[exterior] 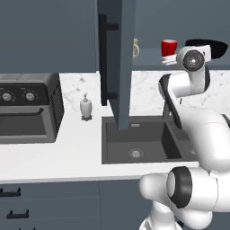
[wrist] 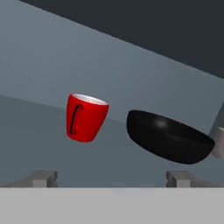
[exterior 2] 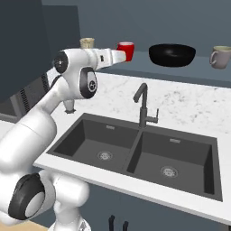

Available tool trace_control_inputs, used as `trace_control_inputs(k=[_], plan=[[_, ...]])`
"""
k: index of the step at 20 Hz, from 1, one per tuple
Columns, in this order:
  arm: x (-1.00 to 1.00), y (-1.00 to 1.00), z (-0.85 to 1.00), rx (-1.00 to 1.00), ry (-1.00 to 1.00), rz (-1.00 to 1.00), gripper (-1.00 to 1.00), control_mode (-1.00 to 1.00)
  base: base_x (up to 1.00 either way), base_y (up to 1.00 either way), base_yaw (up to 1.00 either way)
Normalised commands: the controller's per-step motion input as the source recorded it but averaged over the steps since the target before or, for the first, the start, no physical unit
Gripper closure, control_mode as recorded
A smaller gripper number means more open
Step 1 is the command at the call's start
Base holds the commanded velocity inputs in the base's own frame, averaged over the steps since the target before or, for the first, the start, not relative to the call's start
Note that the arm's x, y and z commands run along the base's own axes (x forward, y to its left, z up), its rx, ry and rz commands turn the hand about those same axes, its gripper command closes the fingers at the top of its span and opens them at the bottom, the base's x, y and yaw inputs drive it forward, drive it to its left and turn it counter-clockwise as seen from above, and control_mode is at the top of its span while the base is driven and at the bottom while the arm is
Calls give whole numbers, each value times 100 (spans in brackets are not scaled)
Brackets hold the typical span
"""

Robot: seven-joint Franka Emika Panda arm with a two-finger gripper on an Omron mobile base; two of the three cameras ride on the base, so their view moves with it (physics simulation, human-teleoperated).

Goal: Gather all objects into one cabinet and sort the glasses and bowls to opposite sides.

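We can read no writing or brand on anything here. Our gripper (wrist: 111,177) stands spread wide and empty, touching nothing, just short of the red cup (wrist: 85,117). That cup sits on the open cabinet's shelf (exterior 2: 135,63), the black bowl (exterior 2: 172,54) beside it, the beige-grey mug (exterior 2: 220,57) past the bowl.

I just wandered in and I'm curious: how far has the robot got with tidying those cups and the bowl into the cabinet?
All four vessels already stand on the open cabinet's shelf: cream mug at the far left, then red cup, black bowl, and beige mug at the right. The gripper is open and empty, facing the cup. What looks left: the cup and mugs sit on both sides of the bowl, not together.
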Motion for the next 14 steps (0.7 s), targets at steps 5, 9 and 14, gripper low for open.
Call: trace_control_inputs(k=[5,9,14], plan=[[-2,0,0,-1,-5,-6,-100,-100,0,0,0],[-2,-41,6,3,-10,-2,-100,-100,0,0,0],[-22,-60,41,7,-28,-14,-100,-100,0,0,0]])
